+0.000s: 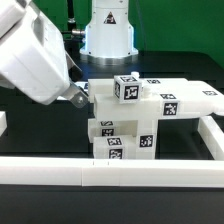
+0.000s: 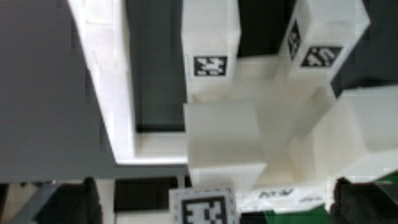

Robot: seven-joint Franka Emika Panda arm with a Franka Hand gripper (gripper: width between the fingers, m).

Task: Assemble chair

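The chair [image 1: 130, 122] stands partly built in the middle of the black table. It is a stack of white tagged blocks with a flat slab [image 1: 178, 92] on top, reaching toward the exterior view's right. A small tagged block [image 1: 127, 88] sits on the upper edge. My gripper [image 1: 80, 98] hangs at the stack's side on the exterior view's left, close to its top. In the wrist view the gripper [image 2: 214, 205] is open. Its dark fingers [image 2: 63, 200] stand wide apart, with a tagged white part [image 2: 201, 205] between them and a gap on each side. White pieces with tags [image 2: 214, 66] lie beyond.
A long white border rail [image 1: 110, 172] runs along the front, and another rail [image 1: 214, 140] runs down the exterior view's right. The robot's base [image 1: 108, 35] stands behind the chair. A white edge [image 1: 3, 122] shows at the far left.
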